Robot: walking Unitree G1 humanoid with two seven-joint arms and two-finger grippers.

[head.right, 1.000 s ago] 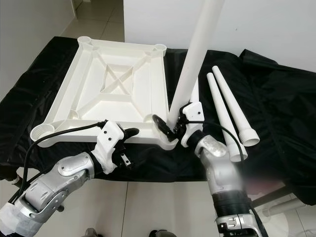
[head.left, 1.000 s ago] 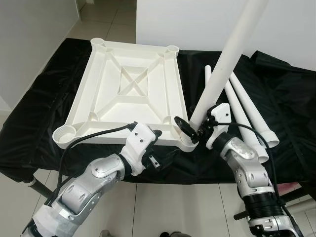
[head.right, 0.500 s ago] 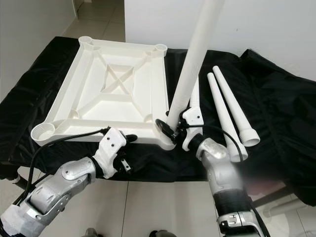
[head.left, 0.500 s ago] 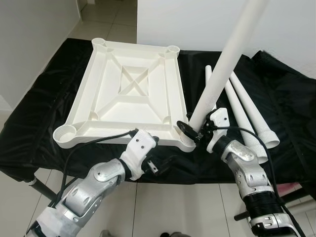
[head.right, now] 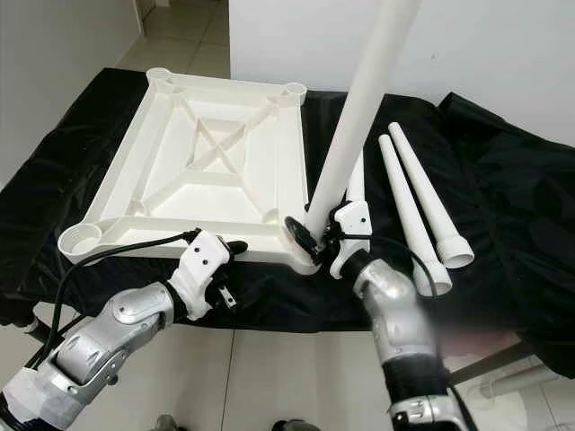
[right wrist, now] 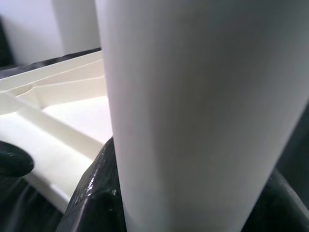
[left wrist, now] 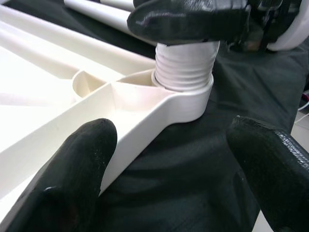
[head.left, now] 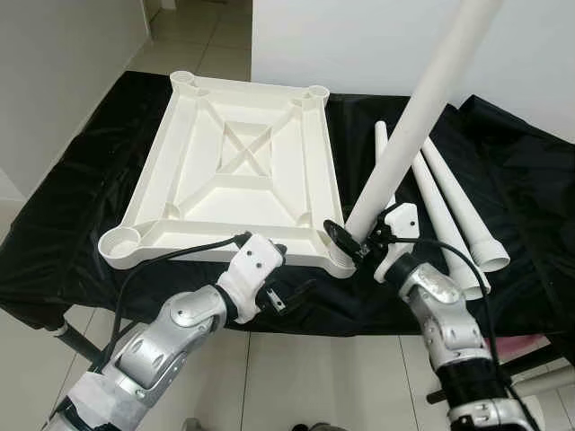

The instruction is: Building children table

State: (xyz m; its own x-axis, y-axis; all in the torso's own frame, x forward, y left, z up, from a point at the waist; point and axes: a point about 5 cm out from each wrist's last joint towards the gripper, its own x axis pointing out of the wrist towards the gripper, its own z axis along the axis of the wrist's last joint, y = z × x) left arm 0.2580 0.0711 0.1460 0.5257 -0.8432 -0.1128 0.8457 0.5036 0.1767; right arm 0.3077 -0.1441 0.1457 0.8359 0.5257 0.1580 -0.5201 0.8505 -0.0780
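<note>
1. Held by the right tool (head.left: 359, 241), closed on the leg (head.left: 415, 115) just above its threaded end; thread seated in the socket (left wrist: 186, 99) at the near right corner of the top (head.left: 235, 171), several ridges still showing above the rim.
2. Long axis of the leg: rising from the socket and leaning up and away toward the far right, not square to the top. Judged to need straightening over the socket before the thread can go fully home.
3. Right tool clearly the nearer one, touching the leg at the socket. Left tool (head.left: 289, 294) just beside the near edge of the top, to the left of the socket, fingers (left wrist: 72, 169) open and pointing at the socket, gripping nothing.
4. Top lying upside down on the black cloth (head.left: 72, 224) of the tabletop, ribs up, other three corner sockets empty. Three spare legs (head.left: 449, 211) lying on the cloth beyond the socket, to its right, one of them running right behind the right tool.
5. Compared with one second ago: leg in the same socket with nearly the same lean; right tool still clamped at the same place; left tool drawn slightly back and lower from the near edge of the top. Small shift of the whole view, so camera moved a little.
</note>
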